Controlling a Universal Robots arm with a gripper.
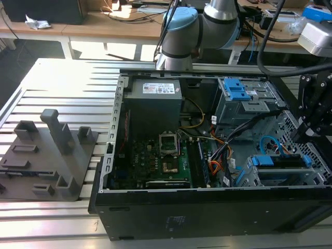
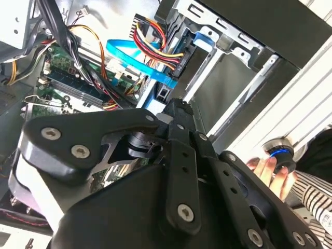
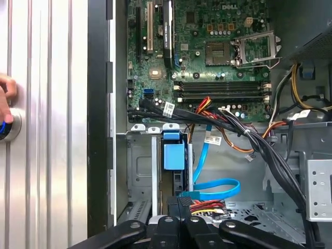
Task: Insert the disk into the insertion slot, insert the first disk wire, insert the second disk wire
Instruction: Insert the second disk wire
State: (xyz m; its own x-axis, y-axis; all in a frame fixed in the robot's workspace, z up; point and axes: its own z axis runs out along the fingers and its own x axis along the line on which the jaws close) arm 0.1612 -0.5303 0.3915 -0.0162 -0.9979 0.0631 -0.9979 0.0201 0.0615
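We start with the open computer case lying on the slatted metal bench, its motherboard exposed. At the exterior view's right, near the front corner, sits the insertion slot, the grey perforated cage. The disk already rests inside it, its blue bracket showing at the cage mouth in the first wrist view.

The gripper hangs directly above that cage. Its jaws are shut on nothing, and the wrist views show the black linkages and the tips.

Next come the cables. The second disk wire, the light-blue loop, curls just beside the disk's rear edge, and its end appears to meet the disk there. The first disk wire, the orange-red bunch with its dark plug, lies right at the same edge and looks seated or very nearly so; we cannot confirm full engagement.

We judge the work to be at the connector stage. To do it well, we would keep the plug square to its socket, press along the disk's axis, and keep the thick black cable bundle out from under the linkages.

A person's hand rests on a button at the bench edge.
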